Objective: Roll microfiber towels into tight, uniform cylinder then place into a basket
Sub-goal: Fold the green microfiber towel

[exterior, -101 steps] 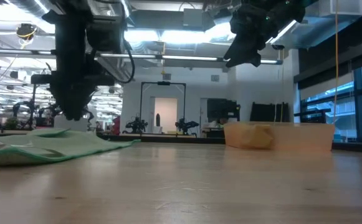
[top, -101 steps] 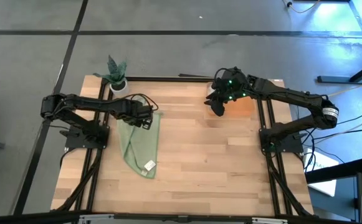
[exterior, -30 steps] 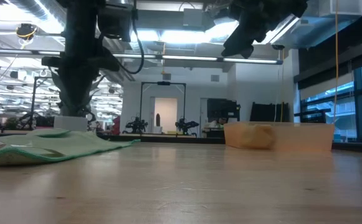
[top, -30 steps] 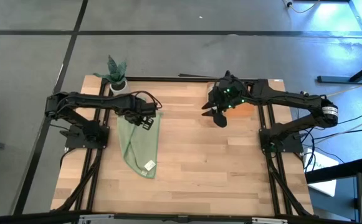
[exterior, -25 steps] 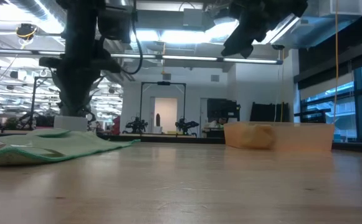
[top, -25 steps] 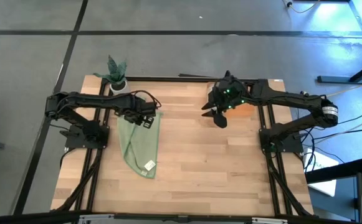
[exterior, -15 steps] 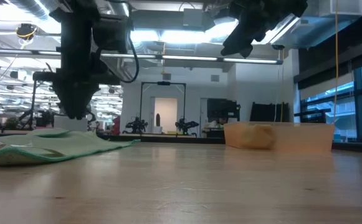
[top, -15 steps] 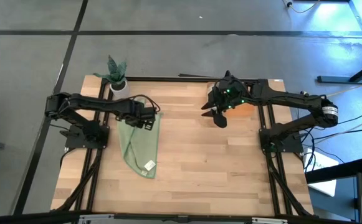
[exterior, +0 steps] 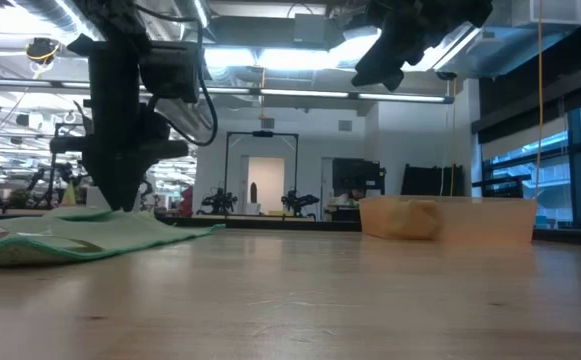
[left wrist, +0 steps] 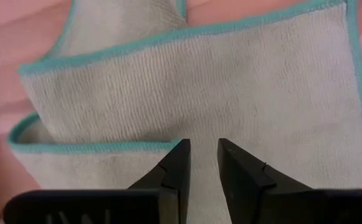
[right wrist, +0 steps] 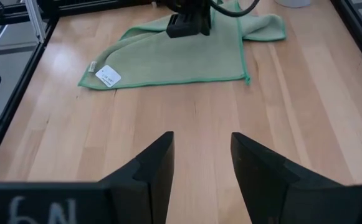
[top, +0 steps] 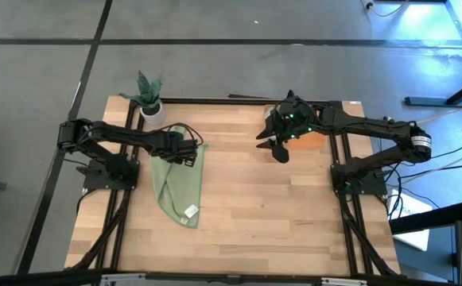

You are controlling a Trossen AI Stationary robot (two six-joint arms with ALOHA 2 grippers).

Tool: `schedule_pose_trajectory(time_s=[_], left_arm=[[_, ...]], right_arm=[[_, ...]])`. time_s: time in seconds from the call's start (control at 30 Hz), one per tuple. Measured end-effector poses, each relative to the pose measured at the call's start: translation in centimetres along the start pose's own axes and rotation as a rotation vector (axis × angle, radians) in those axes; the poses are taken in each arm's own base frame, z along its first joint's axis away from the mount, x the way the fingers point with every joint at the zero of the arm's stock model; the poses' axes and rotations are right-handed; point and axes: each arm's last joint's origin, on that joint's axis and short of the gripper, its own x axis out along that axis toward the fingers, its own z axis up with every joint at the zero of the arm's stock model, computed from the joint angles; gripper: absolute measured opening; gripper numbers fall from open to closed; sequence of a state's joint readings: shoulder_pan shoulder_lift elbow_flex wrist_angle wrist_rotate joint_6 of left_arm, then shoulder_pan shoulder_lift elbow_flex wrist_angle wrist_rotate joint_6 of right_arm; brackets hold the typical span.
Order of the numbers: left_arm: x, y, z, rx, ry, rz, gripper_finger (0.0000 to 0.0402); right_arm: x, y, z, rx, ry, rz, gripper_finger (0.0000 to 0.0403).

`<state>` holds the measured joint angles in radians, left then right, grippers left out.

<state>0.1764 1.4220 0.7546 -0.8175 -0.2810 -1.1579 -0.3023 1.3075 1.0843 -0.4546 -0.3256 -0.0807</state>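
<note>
One pale lump (contents unclear) inside basket; both end effectors parted, left end effector over green towel.

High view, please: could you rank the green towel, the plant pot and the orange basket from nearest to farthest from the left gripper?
1. Green towel: directly under the left gripper, at the towel's far end.
2. Plant pot: at the table's far left corner, beyond the gripper.
3. Orange basket: across the table on the right side, largely hidden under the right arm.

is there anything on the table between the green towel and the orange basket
Nothing visible. Bare wooden table lies between the green towel and the orange basket. The right claw hangs above that stretch, off the surface.
</note>
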Motion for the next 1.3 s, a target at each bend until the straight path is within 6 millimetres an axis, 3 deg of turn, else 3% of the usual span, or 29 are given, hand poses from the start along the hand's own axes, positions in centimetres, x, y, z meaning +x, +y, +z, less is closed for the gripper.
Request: schedule_pose_trajectory(time_s=[0.5,0.8,1.3], left_arm=[[-0.1,0.1,0.1,0.045,-0.025,0.02,0.0072],[-1.2,0.3,0.5,0.06,-0.034,0.091,0.0072],[-0.6,0.3,0.2,0.024,-0.016,0.091,0.0072]], right_arm=[[0.0,0.0,0.0,0.023,-0.002,-0.001,0.0159],[0.0,0.0,0.0,0.023,-0.002,-0.001,0.0159],[0.0,-0.1,0.0,0.023,0.0,-0.029,0.0159]])
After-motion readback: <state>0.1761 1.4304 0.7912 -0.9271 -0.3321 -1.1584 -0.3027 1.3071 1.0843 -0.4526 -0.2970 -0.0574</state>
